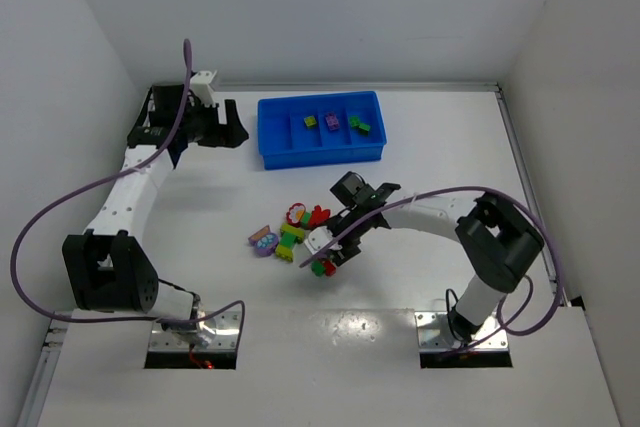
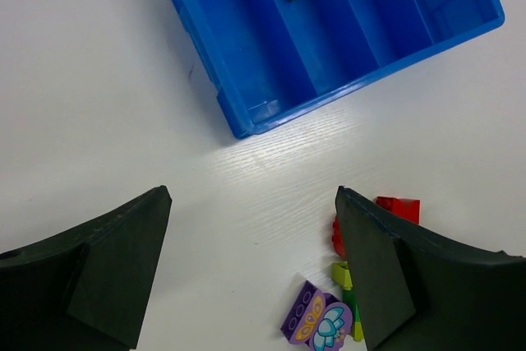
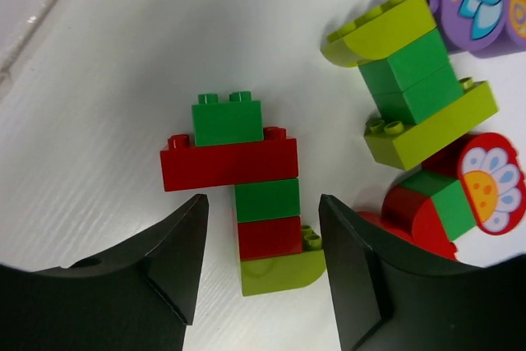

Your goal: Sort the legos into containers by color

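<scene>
Your right gripper (image 3: 263,232) is half open, closing and empty, its jaws either side of the lower end of the stacked red, green and yellow-green plastic brick cluster (image 3: 246,162) at mid-frame. Centre on it and close squarely on its flat sides. Another yellow-green and green cluster (image 3: 411,80) crowds the right; the left is open. The bright blue four-compartment plastic tray (image 1: 270,142) sits well apart, upper middle of the top view, with the open, empty left gripper (image 2: 251,203) beside it.
</scene>
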{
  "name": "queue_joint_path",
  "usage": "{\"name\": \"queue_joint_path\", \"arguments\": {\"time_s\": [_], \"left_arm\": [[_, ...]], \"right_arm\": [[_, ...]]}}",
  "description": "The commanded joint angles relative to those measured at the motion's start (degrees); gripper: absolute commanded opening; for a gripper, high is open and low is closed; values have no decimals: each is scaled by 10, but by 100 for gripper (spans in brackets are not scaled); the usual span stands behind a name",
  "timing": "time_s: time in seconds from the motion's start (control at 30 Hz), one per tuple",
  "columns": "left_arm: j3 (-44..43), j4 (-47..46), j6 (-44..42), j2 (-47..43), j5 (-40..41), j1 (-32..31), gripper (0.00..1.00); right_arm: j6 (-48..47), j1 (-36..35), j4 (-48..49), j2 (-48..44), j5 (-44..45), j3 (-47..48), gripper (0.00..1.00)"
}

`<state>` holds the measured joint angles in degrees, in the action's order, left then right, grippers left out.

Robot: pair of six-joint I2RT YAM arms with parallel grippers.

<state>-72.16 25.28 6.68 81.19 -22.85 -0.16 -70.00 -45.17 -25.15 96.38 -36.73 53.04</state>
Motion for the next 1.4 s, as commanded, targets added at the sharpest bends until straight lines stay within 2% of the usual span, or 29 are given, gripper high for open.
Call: {"name": "queue_joint_path", "arguments": {"time_s": [0.0,0.47,0.8,0.9,0.93,1.0,1.03,1.07,1.17,1.27,1.37], "left_arm": [[2,2,-1,-18,-14,9,88],[2,7,-6,-8,-25,19,88],[7,7,-6,-2,-35,19,88],[23,-2,-6,-12,-83,19,88],[33,-14,6,-21,-105,19,88],[85,-72,22,-59,-192,19,88],[103,-93,43,-71,-226,19,88],[129,-109,54,-78,-282,19,88],[141,-119,81,-66,-364,-16,85],[163,-137,116,-36,-419,-46,82],[163,-155,127,-23,-425,-76,82]], "right_arm": [[10,-4,23,21,2,8,56],[10,-4,4,75,35,15,33],[21,-14,-12,94,76,-3,35],[84,0,-4,88,52,15,19],[140,5,1,73,34,27,12],[198,23,20,53,18,58,7],[256,29,35,39,10,69,4],[280,37,52,9,4,69,4],[358,42,131,-35,33,74,0],[379,42,184,-70,84,74,0],[384,42,221,-93,126,67,0]]}}
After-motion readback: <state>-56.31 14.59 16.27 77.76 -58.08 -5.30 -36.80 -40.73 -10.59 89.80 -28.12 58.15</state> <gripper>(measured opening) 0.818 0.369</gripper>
